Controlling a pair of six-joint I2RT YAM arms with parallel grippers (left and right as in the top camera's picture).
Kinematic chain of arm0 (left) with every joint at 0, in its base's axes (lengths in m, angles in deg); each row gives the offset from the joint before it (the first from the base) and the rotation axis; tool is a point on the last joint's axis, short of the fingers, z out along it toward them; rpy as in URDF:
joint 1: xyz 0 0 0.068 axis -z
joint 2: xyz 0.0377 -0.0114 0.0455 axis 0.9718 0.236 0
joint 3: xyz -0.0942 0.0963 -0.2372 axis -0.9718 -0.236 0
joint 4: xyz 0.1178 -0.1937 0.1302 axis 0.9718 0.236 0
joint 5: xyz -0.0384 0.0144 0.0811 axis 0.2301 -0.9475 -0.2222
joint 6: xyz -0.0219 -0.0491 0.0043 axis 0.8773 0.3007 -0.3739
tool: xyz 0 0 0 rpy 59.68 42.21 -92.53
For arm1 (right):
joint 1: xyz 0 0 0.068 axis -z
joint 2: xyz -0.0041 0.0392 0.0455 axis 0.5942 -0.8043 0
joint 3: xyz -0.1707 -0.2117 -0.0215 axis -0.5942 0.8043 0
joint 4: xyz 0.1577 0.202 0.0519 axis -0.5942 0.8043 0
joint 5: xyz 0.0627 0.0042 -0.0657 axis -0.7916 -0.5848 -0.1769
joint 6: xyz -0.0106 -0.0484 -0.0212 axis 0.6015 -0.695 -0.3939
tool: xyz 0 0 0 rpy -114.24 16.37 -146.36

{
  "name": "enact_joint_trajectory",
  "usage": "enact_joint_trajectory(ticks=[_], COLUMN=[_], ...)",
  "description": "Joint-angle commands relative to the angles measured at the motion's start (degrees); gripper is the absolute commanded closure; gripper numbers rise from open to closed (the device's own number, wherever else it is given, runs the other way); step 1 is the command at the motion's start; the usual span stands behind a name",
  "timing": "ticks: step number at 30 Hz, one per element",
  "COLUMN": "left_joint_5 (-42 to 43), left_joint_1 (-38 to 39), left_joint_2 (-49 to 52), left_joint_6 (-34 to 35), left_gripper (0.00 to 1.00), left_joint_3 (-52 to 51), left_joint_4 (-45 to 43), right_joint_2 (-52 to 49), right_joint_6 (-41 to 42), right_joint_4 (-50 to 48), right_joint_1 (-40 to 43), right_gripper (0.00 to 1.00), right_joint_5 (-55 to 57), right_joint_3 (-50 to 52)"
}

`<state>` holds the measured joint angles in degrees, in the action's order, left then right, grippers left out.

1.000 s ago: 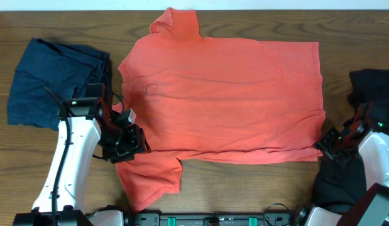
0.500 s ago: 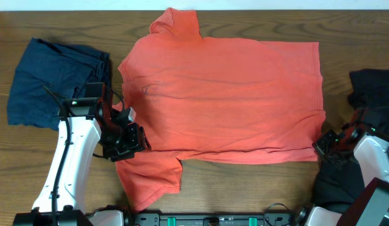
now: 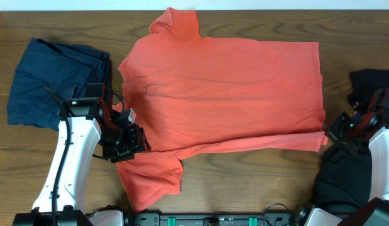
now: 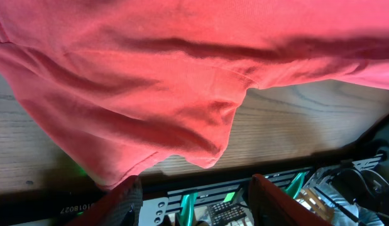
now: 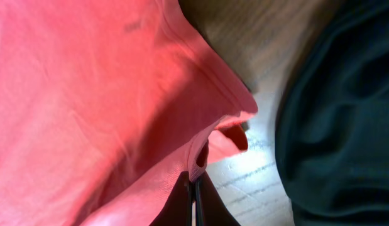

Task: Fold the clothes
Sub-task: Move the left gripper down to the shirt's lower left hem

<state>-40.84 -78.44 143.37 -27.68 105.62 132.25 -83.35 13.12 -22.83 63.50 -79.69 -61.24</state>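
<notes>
Logged coral-red T-shirt [image 3: 225, 94] spread flat at centre, collar toward 9 o'clock; found right gripper [image 3: 336, 129] pinched fully closed on its hem corner at 4 o'clock; found left gripper [image 3: 131, 142] half-spread, empty, beside 8 o'clock sleeve.

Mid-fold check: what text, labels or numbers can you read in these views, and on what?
"018027", seemingly, upside down, on a label on the rig frame, left wrist view.
Small dark logo on the coral-red T-shirt: too small to read.
Nothing else readable.
</notes>
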Motion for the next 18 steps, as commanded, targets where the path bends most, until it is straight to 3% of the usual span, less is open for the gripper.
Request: enact_joint_trajectory(ticks=[1, 13, 18], left_joint_5=[-0.26, 2.54, 4.2], left_joint_1=[0.2, 1.64, 6.36], left_joint_2=[-0.04, -0.11, -0.11], left_joint_6=[0.11, 1.09, 4.13], left_gripper=[0.44, 0.44, 0.44], left_joint_3=[-0.04, -2.47, -9.16], left_joint_4=[0.22, 5.95, 1.22], right_joint_2=[-0.11, -0.17, -0.17], right_joint_6=[-1.29, -1.29, -1.27], right_joint_4=[0.17, -1.16, -1.79], right_joint_1=[0.42, 0.42, 0.42], right_gripper=[0.99, 0.99, 0.99], right_joint_5=[0.92, 1.03, 1.03], right_joint_3=[0.74, 0.96, 0.96])
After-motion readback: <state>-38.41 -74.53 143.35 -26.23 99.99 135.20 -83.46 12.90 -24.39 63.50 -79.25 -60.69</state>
